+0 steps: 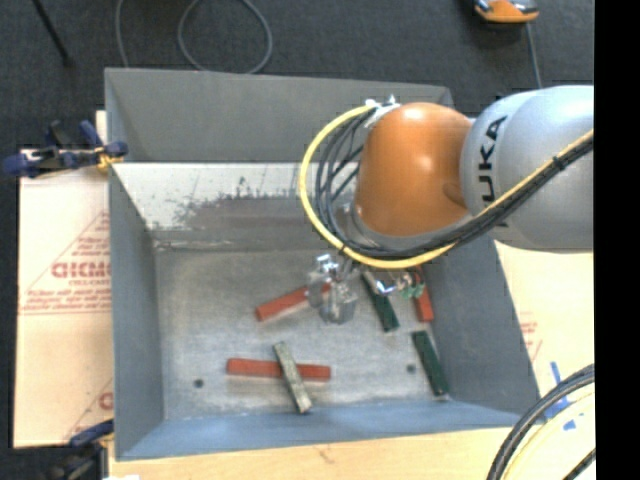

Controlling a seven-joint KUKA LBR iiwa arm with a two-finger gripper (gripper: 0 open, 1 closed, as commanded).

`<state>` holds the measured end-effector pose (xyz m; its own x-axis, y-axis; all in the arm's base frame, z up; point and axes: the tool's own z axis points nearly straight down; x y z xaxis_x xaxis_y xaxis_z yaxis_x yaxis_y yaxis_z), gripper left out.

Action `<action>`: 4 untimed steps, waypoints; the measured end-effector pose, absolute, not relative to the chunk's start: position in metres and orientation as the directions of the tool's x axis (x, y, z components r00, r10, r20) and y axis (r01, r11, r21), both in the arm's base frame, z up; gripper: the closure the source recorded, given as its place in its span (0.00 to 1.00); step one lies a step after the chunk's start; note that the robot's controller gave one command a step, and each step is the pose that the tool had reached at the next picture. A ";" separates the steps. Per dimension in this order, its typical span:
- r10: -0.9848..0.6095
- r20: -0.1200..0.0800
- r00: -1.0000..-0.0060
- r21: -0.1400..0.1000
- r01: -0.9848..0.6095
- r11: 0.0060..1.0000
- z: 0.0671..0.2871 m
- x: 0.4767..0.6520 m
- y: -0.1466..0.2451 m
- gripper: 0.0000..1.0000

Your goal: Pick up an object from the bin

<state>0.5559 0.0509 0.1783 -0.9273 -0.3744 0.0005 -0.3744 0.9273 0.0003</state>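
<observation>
My gripper (334, 294) hangs low over the middle of the bin, below the orange wrist cover. Its metal tip sits at the right end of a short red bar (282, 306) that lies tilted on the bin floor. Whether it touches that bar I cannot tell. Just right of the gripper lies a dark green bar (384, 309), with a small red piece (424, 303) beside it.
Near the front, a long red bar (258, 369) lies flat with a grey bar (293, 378) crossed over it. Another dark green bar (430, 362) lies by the right wall. The arm and its cables cover the bin's back right.
</observation>
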 end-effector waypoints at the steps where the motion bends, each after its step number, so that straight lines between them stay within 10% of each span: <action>1: -0.372 -0.003 -0.928 0.000 -0.372 0.928 0.180 0.557 0.051 0.00; 2: -0.169 0.001 -0.986 0.001 -0.169 0.986 0.071 0.581 0.046 0.00; 3: -0.169 -0.004 -0.986 0.001 -0.169 0.986 0.074 0.582 0.046 1.00; 4: -0.142 -0.014 -0.990 0.000 -0.142 0.990 0.197 0.610 0.063 1.00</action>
<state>0.6103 0.0633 0.1973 -0.9898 -0.1421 -0.0136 -0.1421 0.9899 0.0004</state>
